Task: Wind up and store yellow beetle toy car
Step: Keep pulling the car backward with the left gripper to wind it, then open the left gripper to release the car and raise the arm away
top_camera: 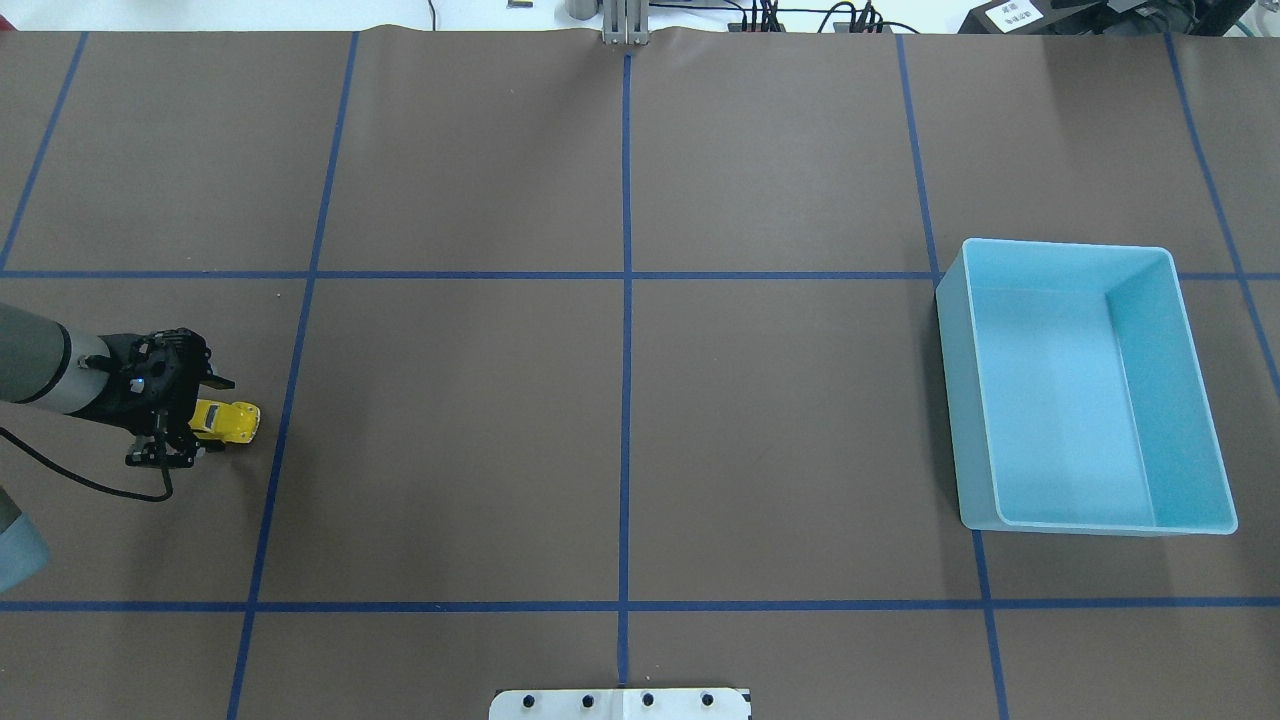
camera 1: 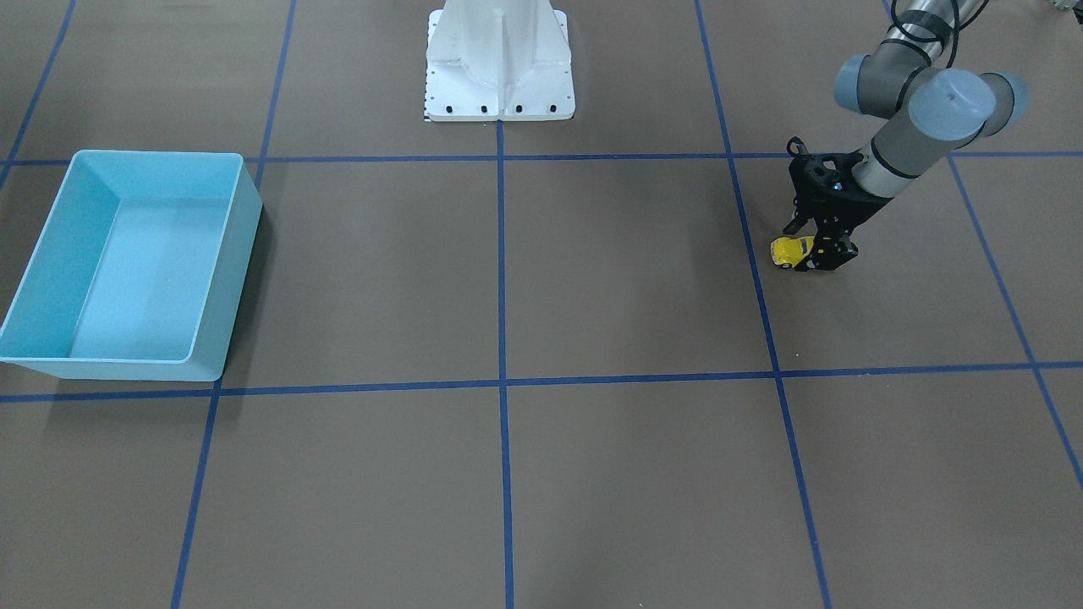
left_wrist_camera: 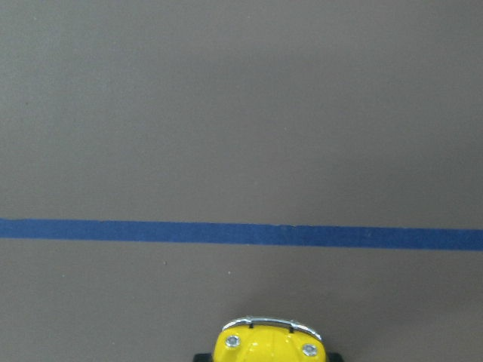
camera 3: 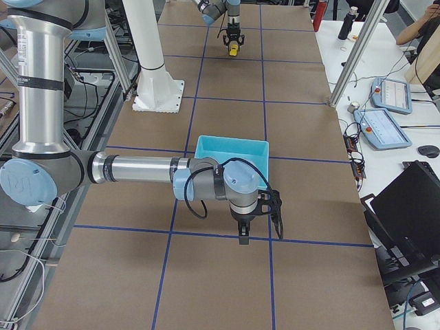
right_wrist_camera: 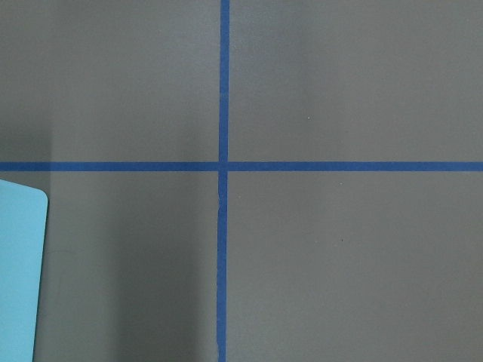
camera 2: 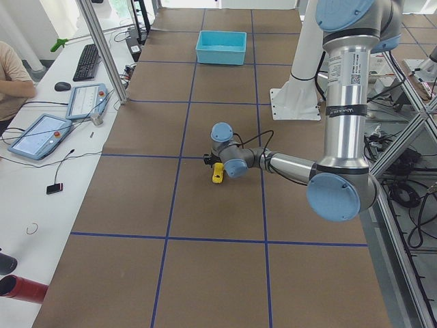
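The yellow beetle toy car (top_camera: 230, 421) sits on the brown table at its left end, nose pointing toward the middle. My left gripper (top_camera: 186, 428) is down at the car's rear, its fingers opening around the car's back half. The car (camera 1: 790, 251) shows beside the gripper (camera 1: 819, 252) in the front view, and its nose (left_wrist_camera: 268, 343) shows at the bottom of the left wrist view. The blue bin (top_camera: 1085, 385) stands empty at the far right. My right gripper (camera 3: 242, 230) hangs near the bin; I cannot tell if it is open or shut.
Blue tape lines (top_camera: 626, 275) divide the brown table into squares. The robot's white base (camera 1: 499, 59) stands at the table's edge. A corner of the bin (right_wrist_camera: 19, 271) shows in the right wrist view. Operators' tablets and keyboard (camera 2: 87, 61) lie beyond the table.
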### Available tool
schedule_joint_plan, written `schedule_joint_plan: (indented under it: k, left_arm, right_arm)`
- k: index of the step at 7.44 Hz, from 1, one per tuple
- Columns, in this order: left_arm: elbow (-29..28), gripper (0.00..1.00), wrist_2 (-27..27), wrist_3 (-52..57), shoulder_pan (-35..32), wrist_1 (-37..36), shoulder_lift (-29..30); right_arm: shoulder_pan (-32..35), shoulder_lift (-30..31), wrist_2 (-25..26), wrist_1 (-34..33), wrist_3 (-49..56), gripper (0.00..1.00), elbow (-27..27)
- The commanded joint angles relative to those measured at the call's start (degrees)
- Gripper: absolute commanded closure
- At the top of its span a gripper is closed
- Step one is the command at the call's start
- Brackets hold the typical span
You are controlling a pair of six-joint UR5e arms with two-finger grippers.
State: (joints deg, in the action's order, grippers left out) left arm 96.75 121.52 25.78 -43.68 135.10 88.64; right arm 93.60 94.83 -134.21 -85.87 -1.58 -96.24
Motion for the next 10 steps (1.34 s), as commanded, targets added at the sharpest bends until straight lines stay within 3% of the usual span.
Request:
schedule_joint_plan:
  k: [1, 4, 6, 10]
  left_arm:
    - [-0.1, 0.00, 1.4, -0.1, -2.4, -0.3, 0.0]
    - [-1.0, 0.00, 4.0, -0.5, -7.6, -1.2, -0.1]
    - [-1.1, 0.00, 5.6, -2.8, -12.1, -7.1, -0.1]
    - [-0.5, 0.00, 7.0, -20.1, -23.1, -18.0, -0.4]
  right_arm:
    - [0.0, 0.0, 0.0, 0.0, 0.0, 0.00, 0.0]
    - [0.0, 0.0, 0.0, 0.0, 0.0, 0.00, 0.0]
    - [0.0, 0.0, 0.0, 0.0, 0.0, 0.00, 0.0]
    - [0.0, 0.1, 0.0, 0.0, 0.0, 0.00, 0.0]
